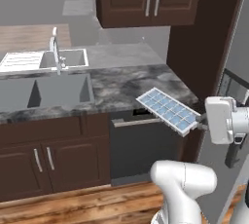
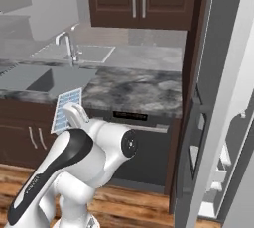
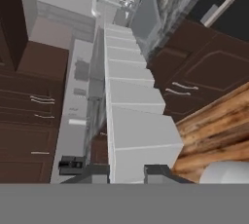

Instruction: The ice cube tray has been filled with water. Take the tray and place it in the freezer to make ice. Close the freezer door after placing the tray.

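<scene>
- My gripper (image 1: 200, 119) was clamped on the ice cube tray (image 1: 168, 110), held past the table (image 1: 121, 89) edge.
- Right base view alone showed me the freezer door (image 2: 198, 138) open.
- Tray's long axis ran away from the gripper toward the sink (image 1: 46, 91).

Marbled grey countertop (image 1: 121, 89) with sink (image 1: 46, 91)
</scene>
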You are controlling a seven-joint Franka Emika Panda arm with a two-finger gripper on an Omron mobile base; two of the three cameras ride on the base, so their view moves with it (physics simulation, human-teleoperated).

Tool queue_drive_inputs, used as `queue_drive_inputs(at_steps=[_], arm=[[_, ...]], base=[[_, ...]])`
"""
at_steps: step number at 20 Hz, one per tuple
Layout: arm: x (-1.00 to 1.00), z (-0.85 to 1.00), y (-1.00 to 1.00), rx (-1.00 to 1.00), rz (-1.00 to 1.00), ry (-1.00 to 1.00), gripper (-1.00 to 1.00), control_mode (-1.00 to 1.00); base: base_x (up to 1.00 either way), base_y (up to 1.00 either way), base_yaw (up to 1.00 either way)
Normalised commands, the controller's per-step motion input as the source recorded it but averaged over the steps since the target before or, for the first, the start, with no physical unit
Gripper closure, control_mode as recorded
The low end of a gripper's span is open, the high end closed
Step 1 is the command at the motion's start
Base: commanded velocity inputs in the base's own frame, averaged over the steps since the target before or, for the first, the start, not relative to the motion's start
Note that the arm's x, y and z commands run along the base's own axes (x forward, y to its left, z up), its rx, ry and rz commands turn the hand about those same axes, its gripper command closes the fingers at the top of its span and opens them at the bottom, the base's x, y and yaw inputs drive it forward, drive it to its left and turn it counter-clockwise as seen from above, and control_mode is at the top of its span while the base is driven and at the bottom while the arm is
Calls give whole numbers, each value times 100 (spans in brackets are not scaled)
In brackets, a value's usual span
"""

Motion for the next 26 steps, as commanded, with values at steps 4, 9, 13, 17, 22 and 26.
queue_drive_inputs(at_steps=[4, 9, 13, 17, 22, 26], arm=[[0, 0, 0, 0, 0, 0, 100, 100], [0, 0, 0, 0, 0, 0, 100, 100], [0, 0, 0, 0, 0, 0, 100, 100], [0, 0, 0, 0, 0, 0, 100, 100], [0, 0, 0, 0, 0, 0, 100, 100], [0, 0, 0, 0, 0, 0, 100, 100]], base=[[-48, -11, -6], [-48, -10, -6], [-52, -3, -2], [-61, -12, 0], [-70, -10, 0], [-49, -20, 0]])
